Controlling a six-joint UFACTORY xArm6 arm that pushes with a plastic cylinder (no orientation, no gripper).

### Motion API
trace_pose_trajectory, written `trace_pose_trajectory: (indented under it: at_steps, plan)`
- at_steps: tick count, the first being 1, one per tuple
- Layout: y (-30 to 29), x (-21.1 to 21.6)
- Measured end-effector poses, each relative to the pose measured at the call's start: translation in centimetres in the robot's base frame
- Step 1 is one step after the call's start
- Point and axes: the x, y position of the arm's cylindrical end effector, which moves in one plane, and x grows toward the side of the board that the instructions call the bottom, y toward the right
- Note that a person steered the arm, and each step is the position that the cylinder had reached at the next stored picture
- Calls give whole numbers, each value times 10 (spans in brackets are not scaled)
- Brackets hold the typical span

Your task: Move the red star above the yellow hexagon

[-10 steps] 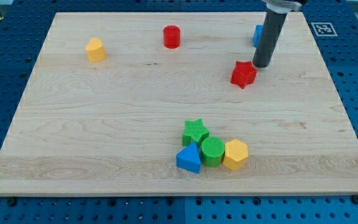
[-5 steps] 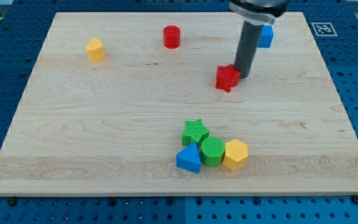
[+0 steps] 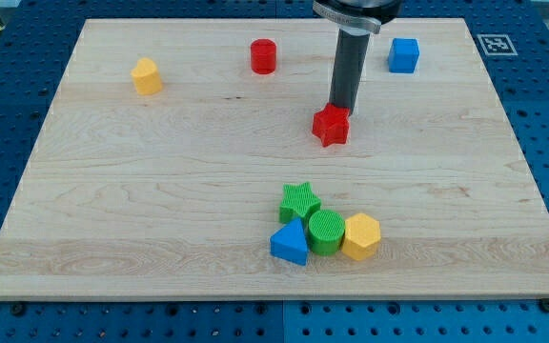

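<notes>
The red star (image 3: 331, 125) lies a little right of the board's middle, in its upper half. My tip (image 3: 341, 108) touches the star's upper right side. The yellow hexagon (image 3: 360, 236) sits near the view's bottom, below and slightly right of the star, at the right end of a cluster of blocks. The star and the hexagon are well apart.
To the hexagon's left are a green cylinder (image 3: 327, 232), a blue triangle (image 3: 290, 243) and a green star (image 3: 299, 201). A red cylinder (image 3: 263, 56), a blue cube (image 3: 403, 55) and a yellow block (image 3: 146, 75) stand near the top of the wooden board (image 3: 112, 210).
My tip has slid to the view's left and pushed the red star left and slightly down. The other blocks have not moved.
</notes>
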Motion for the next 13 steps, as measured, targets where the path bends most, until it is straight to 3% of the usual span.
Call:
trace_pose_trajectory:
  at_steps: [2,5,13]
  plan:
    - [-26,-16]
    - [-26,2]
    - [-11,86]
